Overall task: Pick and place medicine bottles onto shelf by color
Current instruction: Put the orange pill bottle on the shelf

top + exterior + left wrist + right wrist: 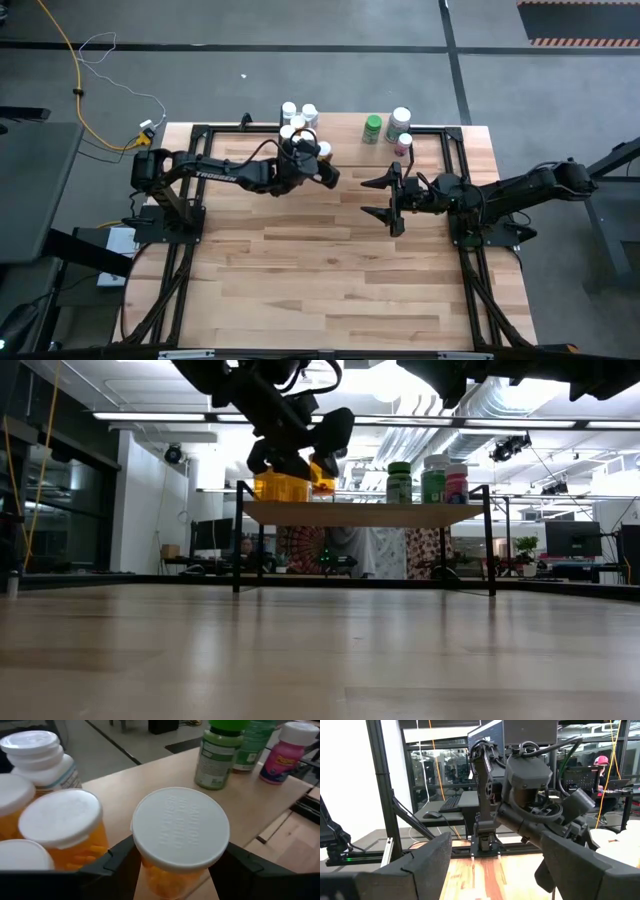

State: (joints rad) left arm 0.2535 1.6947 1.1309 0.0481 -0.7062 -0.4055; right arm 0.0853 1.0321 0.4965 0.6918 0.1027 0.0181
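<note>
My left gripper [316, 160] is partly open around an orange medicine bottle with a white cap [180, 827], at the near edge of the shelf [165, 775]. Beside it on the shelf's left part stand several orange white-capped bottles [65, 827] and a white one [42, 757]. On the right part stand a green bottle [217, 757], a clear greenish one [255, 745] and a pink one [284, 752]. My right gripper [386, 198] hangs open over the table's middle right, holding nothing. My left gripper is open around the orange body of the bottle just under its white cap [150, 875], with one finger [115, 862] on each side. The fingers come nearly level from the table's left, slanting a little down. The bottle stands upright; the fingers hide whether its base touches the shelf.
The shelf [365, 513] stands on thin black legs at the table's far edge. The stretch of shelf between the orange group [280, 485] and the green bottle [399, 482] is bare. Bare wooden tabletop [330, 280] lies nearer. Black frame rails [180, 260] run along both sides.
</note>
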